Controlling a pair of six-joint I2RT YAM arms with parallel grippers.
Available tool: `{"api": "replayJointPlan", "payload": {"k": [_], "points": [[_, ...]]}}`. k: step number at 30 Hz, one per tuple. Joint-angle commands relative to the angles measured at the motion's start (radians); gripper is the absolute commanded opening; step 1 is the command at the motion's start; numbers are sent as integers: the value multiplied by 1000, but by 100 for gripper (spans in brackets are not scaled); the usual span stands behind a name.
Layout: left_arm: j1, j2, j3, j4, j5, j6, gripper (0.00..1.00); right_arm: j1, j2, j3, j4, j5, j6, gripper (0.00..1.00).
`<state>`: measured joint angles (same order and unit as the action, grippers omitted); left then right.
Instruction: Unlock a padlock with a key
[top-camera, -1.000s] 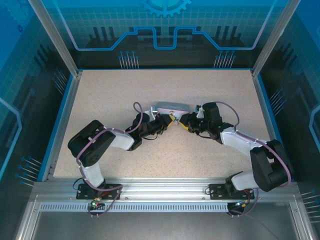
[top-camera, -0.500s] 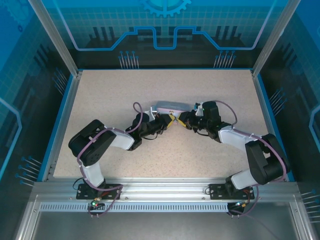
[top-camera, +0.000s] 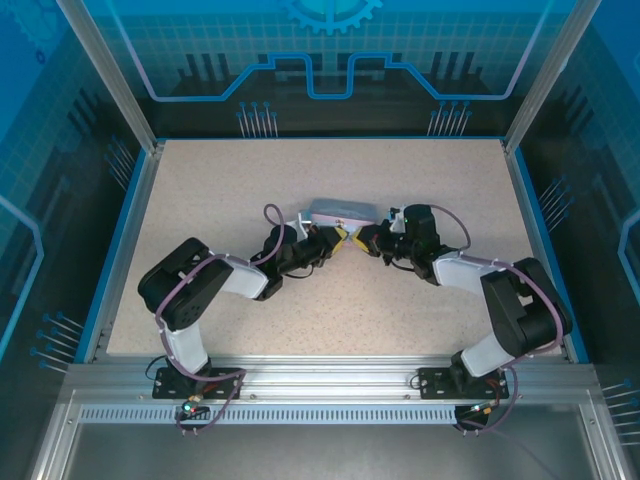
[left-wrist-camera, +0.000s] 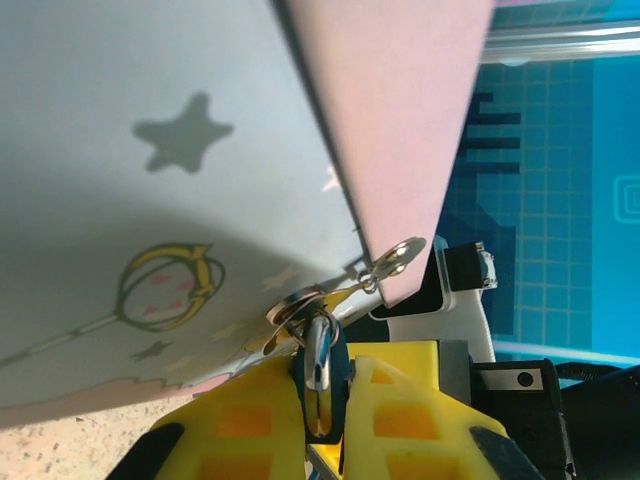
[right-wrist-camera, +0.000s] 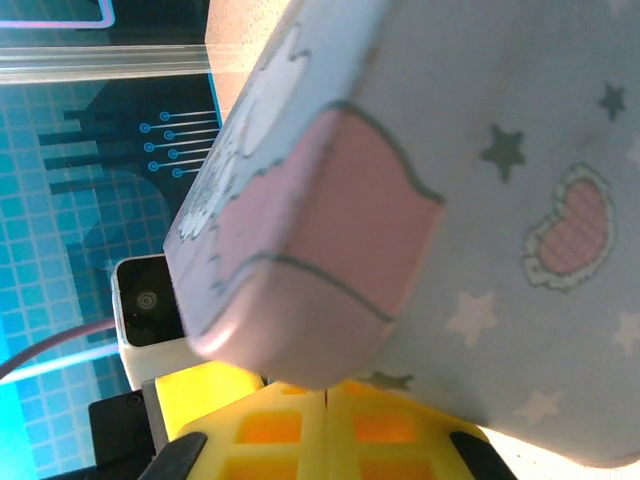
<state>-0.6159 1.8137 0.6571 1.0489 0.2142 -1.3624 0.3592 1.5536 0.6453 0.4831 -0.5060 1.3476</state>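
My left gripper (left-wrist-camera: 322, 400) is shut on the padlock (left-wrist-camera: 319, 352), a tiny silvery lock standing edge-on between the yellow fingers, right under the pale blue tin (left-wrist-camera: 150, 150). A wire ring (left-wrist-camera: 292, 304) sits at the lock's top. A small silvery tab with holes (left-wrist-camera: 400, 254) hangs at the tin's pink edge; I cannot tell if it is the key. My right gripper (right-wrist-camera: 326, 400) is shut, its fingers pressed flat together under the tin's pink corner (right-wrist-camera: 320, 270), which hides the tips. From above, left gripper (top-camera: 338, 238) and right gripper (top-camera: 362, 240) meet below the tin (top-camera: 343, 211).
The tin lies near the middle of a speckled beige table (top-camera: 220, 180) framed by blue edges and aluminium posts. Both forearms stretch low across the table toward the tin. Open table surface surrounds them to the back and front.
The right gripper has closed fully and slid a little toward the back. Its elbow swung left. The left arm stayed still.
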Motion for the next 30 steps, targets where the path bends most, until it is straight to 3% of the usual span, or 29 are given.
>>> {"api": "replayJointPlan", "payload": {"k": [1, 11, 14, 18, 26, 27, 30], "points": [[-20, -2, 21, 78, 39, -2, 0, 31, 58, -10, 149, -57, 104, 0], [-36, 17, 38, 87, 31, -11, 0, 100, 86, 84, 130, -69, 99, 0], [-34, 18, 38, 99, 28, -23, 0, 77, 73, 57, 91, -46, 92, 0], [-39, 5, 41, 73, 23, -4, 0, 102, 115, 67, 190, -96, 139, 0], [-37, -13, 27, 59, 2, -4, 0, 98, 96, 57, 139, -79, 117, 0], [-37, -13, 24, 59, -1, -3, 0, 95, 82, 61, 106, -73, 97, 2], [-35, -16, 11, 50, -18, -9, 0, 82, 39, 57, 38, -54, 55, 18]]}}
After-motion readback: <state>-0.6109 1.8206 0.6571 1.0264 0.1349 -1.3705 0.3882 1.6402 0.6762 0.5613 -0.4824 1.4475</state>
